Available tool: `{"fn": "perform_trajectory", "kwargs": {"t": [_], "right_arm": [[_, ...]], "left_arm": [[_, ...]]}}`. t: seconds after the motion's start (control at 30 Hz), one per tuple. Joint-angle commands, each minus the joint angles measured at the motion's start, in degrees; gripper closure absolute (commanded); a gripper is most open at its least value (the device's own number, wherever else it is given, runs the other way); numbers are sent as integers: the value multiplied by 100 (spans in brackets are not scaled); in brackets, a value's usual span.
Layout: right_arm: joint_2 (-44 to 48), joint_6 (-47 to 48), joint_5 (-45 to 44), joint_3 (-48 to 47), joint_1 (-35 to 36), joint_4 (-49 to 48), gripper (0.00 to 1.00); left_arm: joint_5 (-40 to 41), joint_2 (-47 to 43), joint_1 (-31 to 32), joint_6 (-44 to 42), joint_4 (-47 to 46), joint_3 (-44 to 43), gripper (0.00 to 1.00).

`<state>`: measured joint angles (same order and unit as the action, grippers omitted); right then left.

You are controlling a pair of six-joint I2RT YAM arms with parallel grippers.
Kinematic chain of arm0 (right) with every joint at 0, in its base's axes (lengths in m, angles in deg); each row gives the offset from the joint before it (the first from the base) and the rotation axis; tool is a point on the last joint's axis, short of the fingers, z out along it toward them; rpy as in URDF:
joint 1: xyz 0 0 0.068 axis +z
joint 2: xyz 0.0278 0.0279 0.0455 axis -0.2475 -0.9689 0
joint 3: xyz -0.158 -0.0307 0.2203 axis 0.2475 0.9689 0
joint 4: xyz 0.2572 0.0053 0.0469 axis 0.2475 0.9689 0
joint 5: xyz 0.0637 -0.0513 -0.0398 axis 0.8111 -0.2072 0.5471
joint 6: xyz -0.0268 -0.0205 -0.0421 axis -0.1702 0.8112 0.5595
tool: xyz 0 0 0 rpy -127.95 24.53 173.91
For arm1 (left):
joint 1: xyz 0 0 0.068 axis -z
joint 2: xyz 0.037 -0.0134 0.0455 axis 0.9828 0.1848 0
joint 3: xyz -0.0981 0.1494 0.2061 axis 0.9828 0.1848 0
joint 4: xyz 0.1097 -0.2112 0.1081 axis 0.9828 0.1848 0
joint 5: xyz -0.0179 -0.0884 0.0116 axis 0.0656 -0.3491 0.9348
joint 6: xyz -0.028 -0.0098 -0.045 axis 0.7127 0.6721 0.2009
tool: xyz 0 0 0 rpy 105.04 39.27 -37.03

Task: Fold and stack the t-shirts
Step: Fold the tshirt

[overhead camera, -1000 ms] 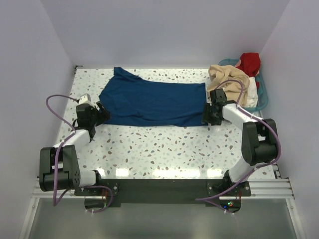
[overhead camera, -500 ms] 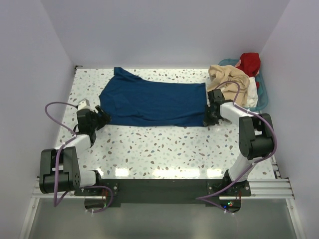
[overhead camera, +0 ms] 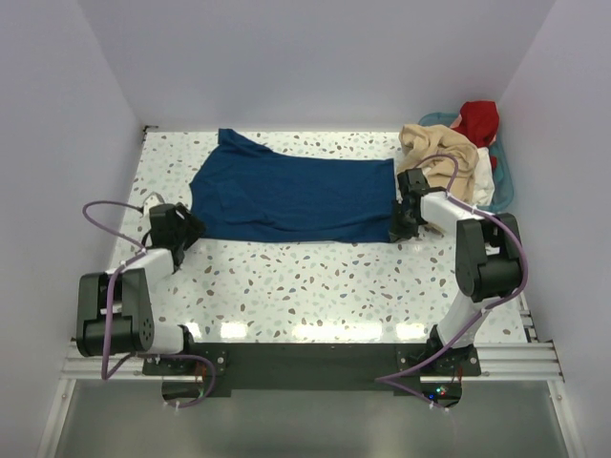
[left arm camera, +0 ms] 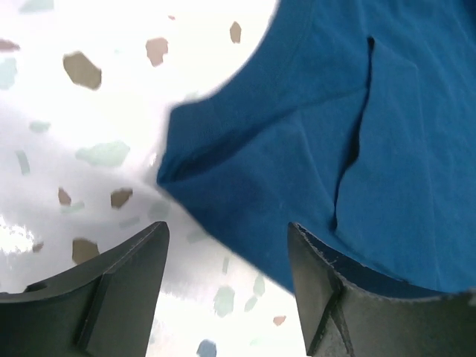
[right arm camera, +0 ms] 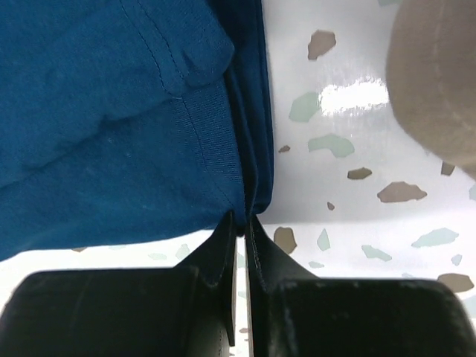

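- The navy t-shirt (overhead camera: 291,198) lies spread flat across the far half of the table (overhead camera: 315,277), running left to right between your two grippers.
- Expect it to be light, limp cloth. It will sag, drape and drag on the table instead of holding a shape, so lift it by two corners at once and keep it taut between them.
- It looks neither fragile nor slippery. A stitched edge gives a firmer bite than a single layer from the middle of the panel.
- Your right gripper (right arm camera: 239,219) has its jaws pinched together on the shirt's near right corner, with the doubled, stitched edge running up between the fingers. That is a sound place to hold.
- Your left gripper (left arm camera: 227,245) stands wide open at the near left corner. Cloth lies between its fingers, but it grips nothing. I judge this corner to be the matching place to take hold.
- Count one navy shirt on the table.
- At the far right sit three more: one beige t-shirt (overhead camera: 434,148), one red t-shirt (overhead camera: 477,119) and one white t-shirt (overhead camera: 482,181). They are heaped together, so more may be hidden beneath.
- There is one teal basket (overhead camera: 504,186) holding that heap, with the beige shirt spilling over its left rim near your right gripper.
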<state>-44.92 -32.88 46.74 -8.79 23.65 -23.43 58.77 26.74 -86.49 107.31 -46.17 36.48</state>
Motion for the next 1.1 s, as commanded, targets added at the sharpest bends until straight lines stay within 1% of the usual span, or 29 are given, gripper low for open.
{"fn": "perform_trajectory", "kwargs": {"t": [0.0,0.07,0.17,0.2,0.23,0.27,0.33,0.37,0.43,0.47,0.53,0.57,0.6,0.63,0.7,0.8,0.87,1.07], "right_arm": [[164,-8,-52,133,-1,688,100],[174,1,-140,115,-1,777,100],[174,-34,-210,28,-9,988,100],[182,-52,-263,-33,-9,1067,100],[182,-52,-272,-69,-1,1102,100],[191,-52,-316,-130,-1,1190,100],[191,-52,-395,-210,-9,1260,100],[183,-52,-413,-262,-1,1287,100],[182,-52,-404,-315,-1,1410,100],[191,-52,-378,-341,-9,1454,100],[226,-87,-325,-316,-1,1533,100],[279,-96,-299,-254,-1,1559,100],[305,-113,-281,-219,-9,1560,100],[349,-122,-281,-184,-9,1577,100],[402,-131,-255,-87,-9,1647,100],[533,-114,-228,80,-9,1787,100],[639,-122,-193,246,-9,1884,100],[990,-166,123,721,17,2052,100]], "left_arm": [[407,367,-77,98,555,-754,32],[468,560,-86,62,732,-1001,34],[399,876,-113,45,960,-1256,40],[390,947,-121,44,1022,-1309,44],[381,1061,-130,53,1092,-1353,46],[346,1105,-121,71,1101,-1371,51],[302,1246,-130,97,1110,-1380,56],[276,1281,-130,106,1127,-1388,61],[214,1386,-121,115,1171,-1406,67],[127,1413,-130,115,1172,-1415,74],[108,1448,-130,88,1241,-1397,82],[169,1457,-139,88,1285,-1397,92],[205,1440,-148,71,1364,-1406,97],[222,1396,-156,62,1556,-1406,100],[371,1308,-191,62,1777,-1406,100],[617,949,-279,79,2321,-1319,100],[828,589,-341,158,2524,-1248,100],[1092,-299,-394,378,3271,-871,100]]}}
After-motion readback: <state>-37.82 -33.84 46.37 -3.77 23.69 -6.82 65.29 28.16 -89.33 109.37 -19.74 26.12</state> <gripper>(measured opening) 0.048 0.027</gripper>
